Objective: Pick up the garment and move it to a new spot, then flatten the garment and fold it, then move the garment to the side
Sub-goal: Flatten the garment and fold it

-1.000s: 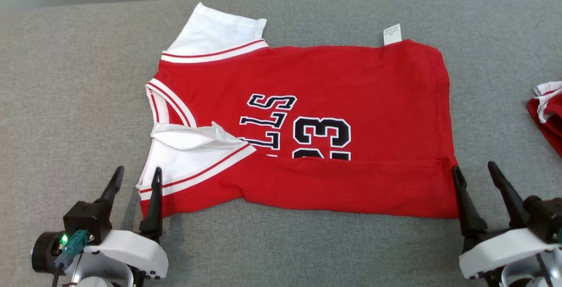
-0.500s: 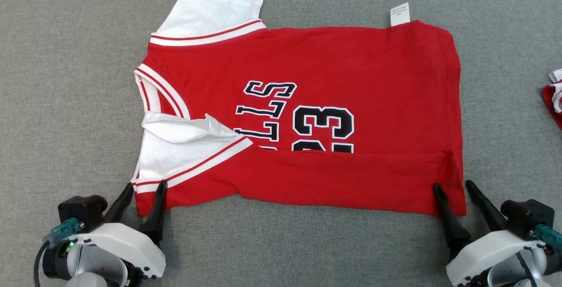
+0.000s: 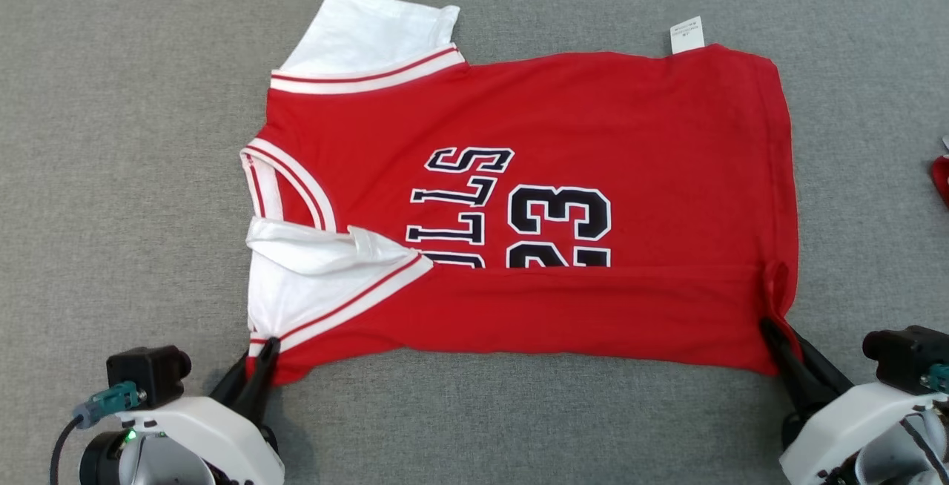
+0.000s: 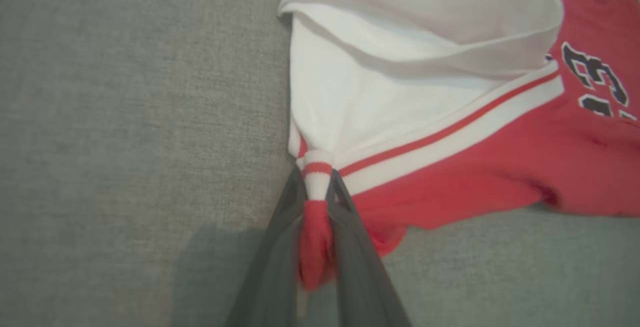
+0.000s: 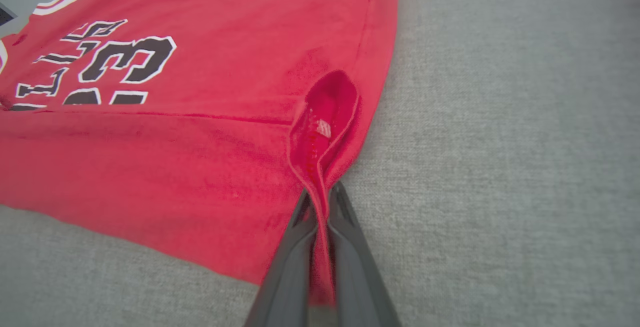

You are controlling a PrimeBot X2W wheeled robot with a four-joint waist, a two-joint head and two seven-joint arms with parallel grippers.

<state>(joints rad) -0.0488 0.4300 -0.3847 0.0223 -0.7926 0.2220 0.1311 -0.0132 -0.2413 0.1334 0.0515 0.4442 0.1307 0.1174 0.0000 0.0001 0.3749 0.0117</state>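
Scene: a red basketball jersey [image 3: 593, 136] printed with black-and-white letters and the number 23 lies spread on a grey fabric surface [image 3: 111, 173]. Its neck points to the robot's left and its hem to the right.
Jersey edges: the side nearest the robot is folded over in a long strip [image 3: 556, 307] that hides the bottom of the digits.
Sleeves: one white sleeve [image 3: 371, 33] lies flat at the jersey's far left corner. The other sleeve [image 3: 311, 277] sits rumpled on the jersey beside the neck opening.
Left hold: the left gripper [image 3: 258, 355] is at the jersey's near left corner, jaws closed on a small bunch of red cloth and striped trim.
Right hold: the right gripper [image 3: 778, 333] is at the jersey's near right corner, jaws closed on the hem. The hem puckers into a raised loop just past the fingertips.
Also there: a care label [image 3: 686, 34] sticks out at the jersey's far right corner. Part of another red garment [image 3: 941, 177] lies well off the jersey's right side.
Likely step: both near corners are gripped, probably for lifting or folding.
Risk, slipping: each grip looks like a thin pinch at the very corner. A quick pull could free one, leaving the jersey dangling and twisted.
Risk, lump: the rumpled sleeve could be trapped inside a fold.
Risk, skew: lifting the corners unevenly may open the folded strip or crease it crookedly.
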